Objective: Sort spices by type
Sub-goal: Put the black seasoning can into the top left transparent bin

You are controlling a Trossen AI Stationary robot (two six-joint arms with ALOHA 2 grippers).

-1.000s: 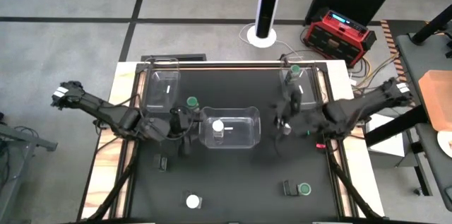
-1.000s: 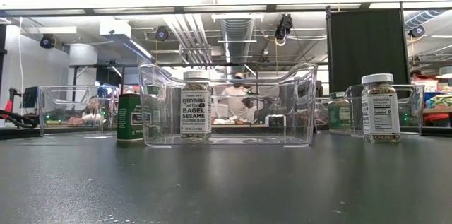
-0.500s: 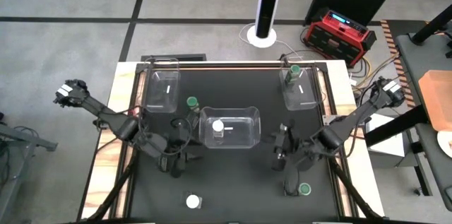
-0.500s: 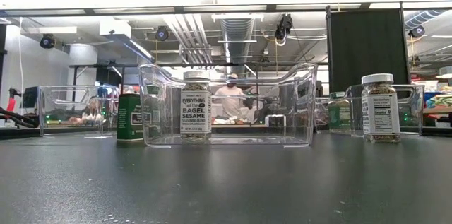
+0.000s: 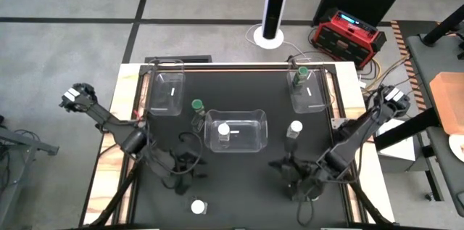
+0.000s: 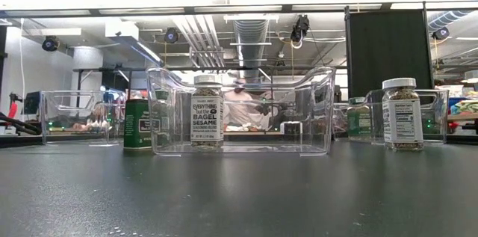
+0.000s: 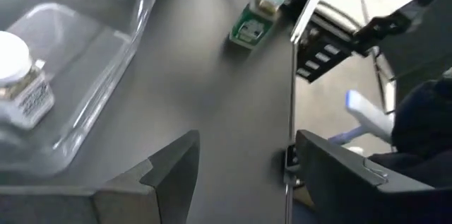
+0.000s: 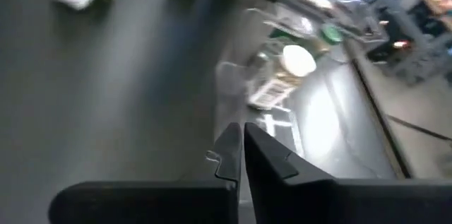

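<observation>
Black tabletop with a clear bin [image 5: 236,131] at its center, one white-lidded jar [image 5: 224,130] inside. Since earlier, both grippers have pulled toward the table's near edge: left gripper [image 5: 183,174] wide open and empty, right gripper [image 5: 296,183] closed and empty. Another white-lidded jar [image 5: 295,128], previously hidden, now stands just right of the bin.

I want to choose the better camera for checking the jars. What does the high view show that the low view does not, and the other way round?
Only the high view shows the left gripper and right gripper, over the table's front half, and a white-lidded jar alone near the front edge. Only the low view shows the bagel seasoning jar's label text and the room behind. Both show that jar inside the centre bin and the green jar beside the bin.
</observation>
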